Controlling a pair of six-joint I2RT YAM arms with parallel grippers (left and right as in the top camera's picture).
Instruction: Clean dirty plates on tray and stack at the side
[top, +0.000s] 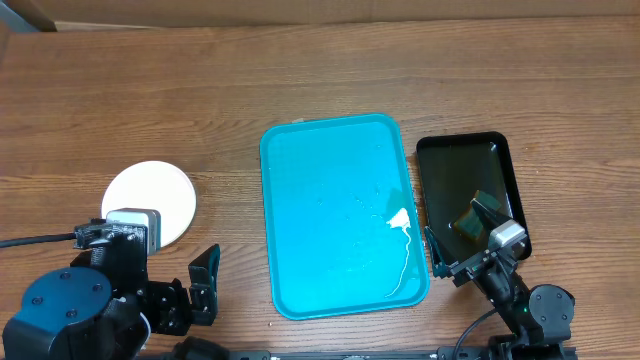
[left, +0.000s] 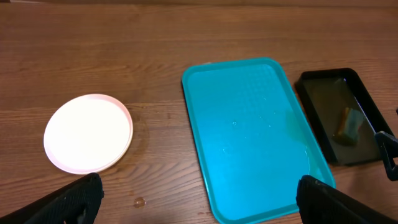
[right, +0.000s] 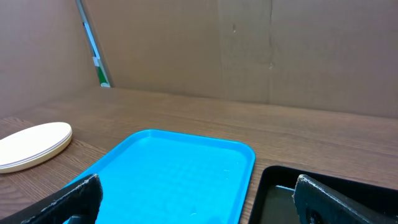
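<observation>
The plates (top: 160, 197) lie stacked on the table left of the cyan tray (top: 300, 170); the stack also shows in the left wrist view (left: 87, 132) and the right wrist view (right: 31, 144). The tray (left: 205, 124) (right: 155, 168) holds only a few water drops and a white glare patch. My left gripper (left: 198, 202) is open and empty, high at the front left, just in front of the stack. My right gripper (right: 196, 196) is open and empty at the front right, over the black tray.
A glossy black tray (top: 505, 165) with liquid and a yellow-green sponge (left: 348, 123) stands right of the cyan tray. A small water drop (left: 139, 201) lies on the wood near the stack. A cardboard wall (right: 249, 50) runs along the far edge.
</observation>
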